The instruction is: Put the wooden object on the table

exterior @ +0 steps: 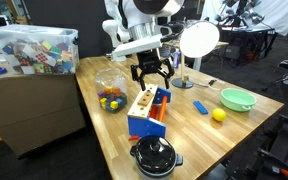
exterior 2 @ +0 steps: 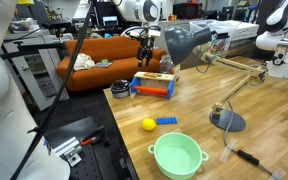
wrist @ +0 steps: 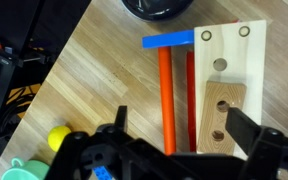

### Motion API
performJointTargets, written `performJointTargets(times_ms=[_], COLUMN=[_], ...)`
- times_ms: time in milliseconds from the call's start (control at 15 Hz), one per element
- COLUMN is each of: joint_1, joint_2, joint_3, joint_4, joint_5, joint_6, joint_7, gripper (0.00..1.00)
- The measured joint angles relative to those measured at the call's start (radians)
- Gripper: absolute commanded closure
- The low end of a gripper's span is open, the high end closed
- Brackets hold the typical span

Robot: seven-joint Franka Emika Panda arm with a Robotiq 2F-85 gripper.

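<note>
Butcher-block counter [wrist: 84, 70] carries a blue-and-orange toy box [wrist: 231, 50]; the wooden object [wrist: 222, 115] lies flat on its pale holed top, with the pincer [wrist: 179, 120] poised above, jaws spread wide, gripping nothing.

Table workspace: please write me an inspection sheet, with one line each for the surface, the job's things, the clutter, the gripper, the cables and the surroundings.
Surface: the table has a light butcher-block top; no spill is seen on the bare parts.
Job's things: the wooden object lies flat on the pale holed top of the toy box, not yet on the table.
Clutter: black pot, clear bowl of coloured cubes, green bowl, yellow ball, blue block, desk lamp.
Gripper: the gripper is open, hovers over the toy box and holds nothing.
Cables: dark cables hang beside the table.
Surroundings: cardboard box with a clear bin, orange sofa.
</note>
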Motion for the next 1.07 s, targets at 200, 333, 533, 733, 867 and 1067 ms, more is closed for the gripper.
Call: performJointTargets(times_ms=[200, 333, 533, 733, 867, 1067], joint_1=[0.000, 0.002, 0.002, 0.002, 0.002, 0.002], joint_2=[0.043, 0.072, 0.104, 0.111, 0.112, 0.112], joint_3=[-0.007, -0.007, -0.008, -0.012, -0.013, -0.013], joint_4=[0.025, 0.040, 0.056, 0.067, 0.075, 0.090], joint_5=[0.004, 0.005, 0.005, 0.005, 0.005, 0.005], joint_6=[0.028, 0.033, 0.040, 0.041, 0.041, 0.041], joint_7=[0.079, 0.119, 0.175, 0.209, 0.217, 0.219], gripper=[0.00, 0.00, 0.00, 0.00, 0.00, 0.00])
